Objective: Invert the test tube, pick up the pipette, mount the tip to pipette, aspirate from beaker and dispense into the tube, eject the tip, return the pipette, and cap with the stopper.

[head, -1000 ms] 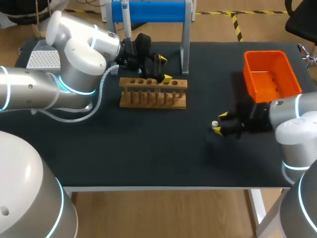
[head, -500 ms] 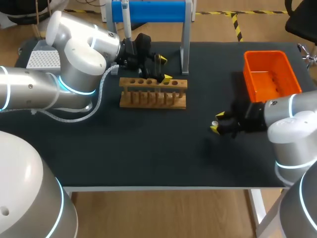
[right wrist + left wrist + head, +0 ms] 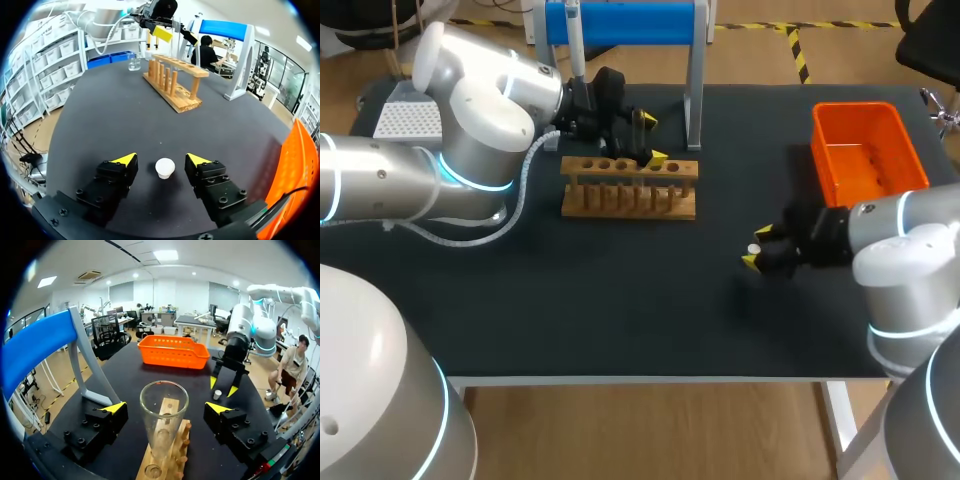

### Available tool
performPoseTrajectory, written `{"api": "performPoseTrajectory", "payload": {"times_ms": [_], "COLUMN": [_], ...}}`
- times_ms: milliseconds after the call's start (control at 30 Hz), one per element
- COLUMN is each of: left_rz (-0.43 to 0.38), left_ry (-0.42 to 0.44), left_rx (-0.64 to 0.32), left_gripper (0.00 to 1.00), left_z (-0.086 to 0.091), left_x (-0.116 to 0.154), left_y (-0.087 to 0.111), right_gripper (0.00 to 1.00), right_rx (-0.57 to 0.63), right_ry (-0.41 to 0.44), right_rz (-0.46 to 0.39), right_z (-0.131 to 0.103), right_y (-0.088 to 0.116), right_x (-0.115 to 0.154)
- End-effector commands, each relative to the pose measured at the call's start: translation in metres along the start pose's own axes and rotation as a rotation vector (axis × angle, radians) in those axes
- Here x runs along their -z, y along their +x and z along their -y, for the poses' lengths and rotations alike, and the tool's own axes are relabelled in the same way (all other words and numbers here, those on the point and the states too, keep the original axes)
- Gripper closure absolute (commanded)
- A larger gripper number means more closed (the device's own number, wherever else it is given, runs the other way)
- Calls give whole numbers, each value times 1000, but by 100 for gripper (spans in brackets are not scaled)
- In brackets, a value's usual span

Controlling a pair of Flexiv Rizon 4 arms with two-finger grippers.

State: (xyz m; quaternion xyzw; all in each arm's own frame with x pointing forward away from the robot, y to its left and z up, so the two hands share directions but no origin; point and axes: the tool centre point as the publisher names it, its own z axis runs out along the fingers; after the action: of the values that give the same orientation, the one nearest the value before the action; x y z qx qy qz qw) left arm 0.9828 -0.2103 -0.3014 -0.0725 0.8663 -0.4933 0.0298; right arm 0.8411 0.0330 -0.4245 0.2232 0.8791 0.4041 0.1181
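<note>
Black tabletop [image 3: 620, 310] fills my head view, with the wooden rack [image 3: 630, 187] toward the far side and the orange basket [image 3: 868, 150] off to my right. My left gripper [image 3: 653, 140] hangs over the rack. In its wrist view the test tube [image 3: 163, 412] stands mouth-up in the rack between the fingers, which are spread and clear of the glass on both sides, so that pincer grasps nothing. My right gripper [image 3: 162, 161] is down at the table with the small white stopper [image 3: 165, 168] sitting between its fingers, wide face up as far as I can tell. There is a gap on either side, so this pincer is released too, not yet gripping. I judge the step in hand to be picking up the stopper for the final capping. To do it well I would first centre the stopper between the tips so both pads meet it together. A one-sided touch would likely push so light a piece across the mat or tip it over. I would take it by the wide head, leaving the narrower plug free to enter the tube. I would then close gently, since it may squirt out under a hard pinch, and lift straight up before carrying it to the rack.
</note>
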Motion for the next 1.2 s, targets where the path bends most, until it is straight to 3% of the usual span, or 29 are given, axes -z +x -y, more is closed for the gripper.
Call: {"api": "performPoseTrajectory", "payload": {"times_ms": [33,600,1067,1133,1200], "left_rz": [-3,-3,-3,-3,-3], "left_ry": [-1,-1,-1,-1,-1], "left_rx": [0,0,0,0,0], "left_gripper": [0,0,0,0,0], "left_z": [0,0,0,0,0], "left_x": [0,0,0,0,0], "left_y": [-1,-1,-1,-1,-1], "right_gripper": [41,47,58,63,84], "right_rx": [-3,-32,-37,-37,-35], "right_ry": [0,1,10,12,14], "right_rz": [4,11,15,16,17], "right_z": [0,1,2,3,4], "right_y": [-1,-3,-2,-2,-2], "right_x": [-3,-5,-6,-7,-7]}}
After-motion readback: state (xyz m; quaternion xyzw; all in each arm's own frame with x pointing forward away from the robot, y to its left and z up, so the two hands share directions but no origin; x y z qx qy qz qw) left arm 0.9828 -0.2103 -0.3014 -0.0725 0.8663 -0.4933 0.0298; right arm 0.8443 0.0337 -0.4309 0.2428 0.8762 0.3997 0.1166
